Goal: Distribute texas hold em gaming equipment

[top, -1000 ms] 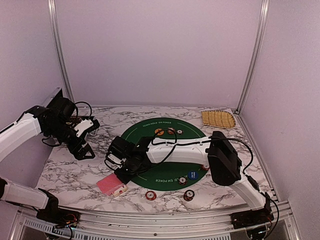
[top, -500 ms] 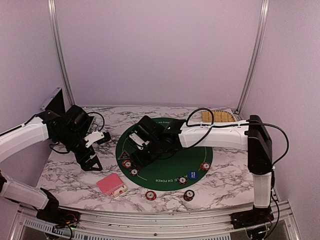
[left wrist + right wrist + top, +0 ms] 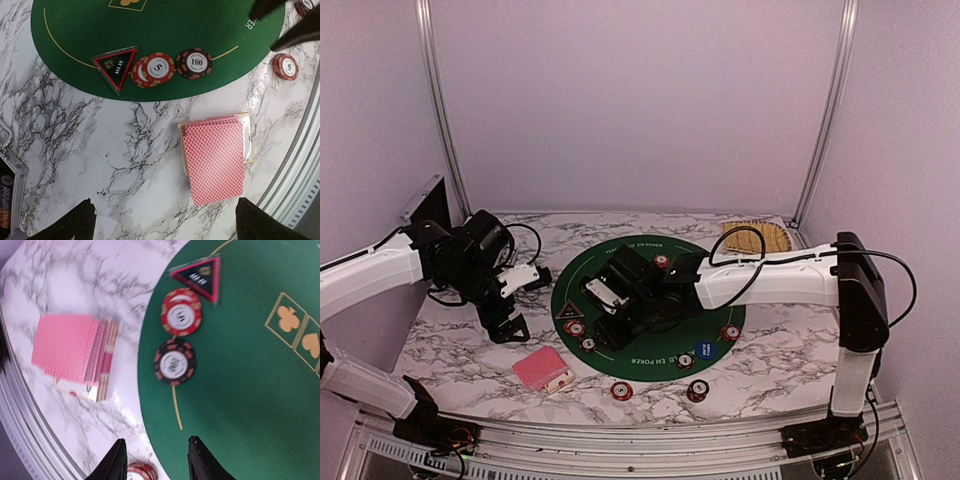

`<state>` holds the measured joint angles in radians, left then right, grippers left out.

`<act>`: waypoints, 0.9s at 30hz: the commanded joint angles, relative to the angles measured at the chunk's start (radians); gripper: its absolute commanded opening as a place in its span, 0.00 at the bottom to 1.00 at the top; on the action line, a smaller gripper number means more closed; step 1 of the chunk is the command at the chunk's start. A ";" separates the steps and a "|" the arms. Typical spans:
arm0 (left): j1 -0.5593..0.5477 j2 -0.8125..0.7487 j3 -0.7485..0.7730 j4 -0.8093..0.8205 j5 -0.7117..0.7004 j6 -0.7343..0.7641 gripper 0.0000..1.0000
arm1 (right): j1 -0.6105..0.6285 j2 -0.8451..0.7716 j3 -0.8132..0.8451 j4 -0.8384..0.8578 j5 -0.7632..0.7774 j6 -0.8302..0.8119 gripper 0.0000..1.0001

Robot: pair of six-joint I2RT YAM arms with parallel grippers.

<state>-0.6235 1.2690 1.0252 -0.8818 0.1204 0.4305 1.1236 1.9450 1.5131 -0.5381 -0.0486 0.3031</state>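
Cards look like the next job: the red-backed deck lies on the table just off the green mat's near-left edge, while a triangular button, a red 5 chip and a dark 100 chip sit just inside that edge, so that seat seems served. Left claw hangs wide and empty left of the mat facing the deck, right claw hovers empty with a narrower gap over the mat by those chips; lifting thin cards probably needs a low, square pinch. Right arm hides the mat's middle from above, and the right wrist view is blurry.
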 commanded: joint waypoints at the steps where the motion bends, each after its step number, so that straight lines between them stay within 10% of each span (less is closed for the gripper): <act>1: 0.061 -0.006 0.053 0.023 -0.023 0.022 0.99 | 0.099 0.023 0.009 0.019 -0.032 -0.107 0.28; 11: 0.225 -0.044 0.027 0.002 0.020 0.104 0.99 | 0.154 0.159 0.054 0.152 -0.184 -0.139 0.00; 27: 0.322 -0.064 0.008 -0.037 0.032 0.165 0.99 | 0.154 0.318 0.131 0.249 -0.219 -0.159 0.00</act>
<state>-0.3172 1.2278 1.0321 -0.8822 0.1383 0.5674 1.2808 2.2253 1.5784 -0.3130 -0.2825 0.1612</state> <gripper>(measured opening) 0.990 0.006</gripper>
